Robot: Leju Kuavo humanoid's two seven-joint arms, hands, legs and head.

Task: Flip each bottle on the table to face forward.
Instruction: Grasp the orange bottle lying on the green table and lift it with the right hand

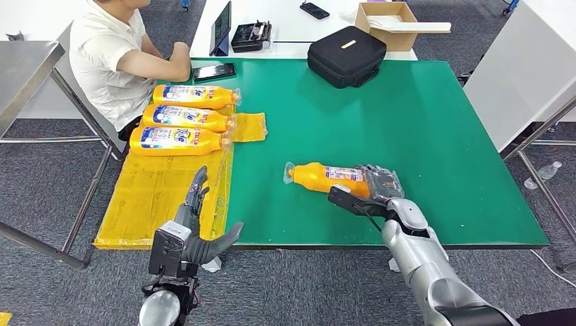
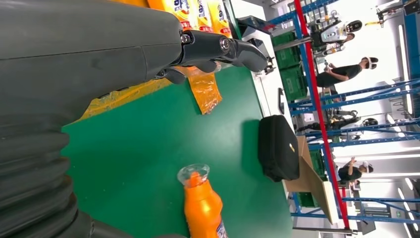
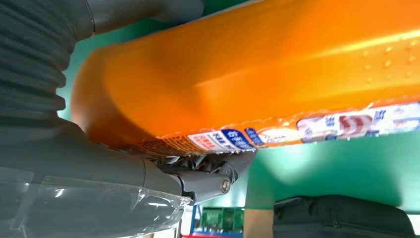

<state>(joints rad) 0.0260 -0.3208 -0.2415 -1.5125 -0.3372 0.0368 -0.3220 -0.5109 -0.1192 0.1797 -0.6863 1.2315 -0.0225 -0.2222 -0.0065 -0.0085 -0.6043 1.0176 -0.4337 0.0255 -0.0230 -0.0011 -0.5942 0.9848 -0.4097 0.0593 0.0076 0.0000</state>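
Green surface (image 1: 435, 136), carrying a yellow sheet (image 1: 159, 197) along its left edge with three orange bottles (image 1: 178, 140) lying on it; near the front, a fourth orange bottle (image 1: 326, 178); at the back, a black bag (image 1: 346, 56) and phone (image 1: 214, 71).

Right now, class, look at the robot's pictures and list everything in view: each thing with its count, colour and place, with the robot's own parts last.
Bottles in a row: three, orange, lying on the yellow sheet at the table's left.
Lone bottle: one, orange, lying on the green near the front edge.
Yellow sheet: one, over the table's left end.
Table: one, green top.
Bag: one, black, far edge.
Phone: one, black, far left of the green.
Cardboard box: one, brown, on the white table behind.
Person: one, white shirt, seated far left.
Left hand: grey, empty, fingers apart.
Right hand: grey, grips the lone bottle's base.
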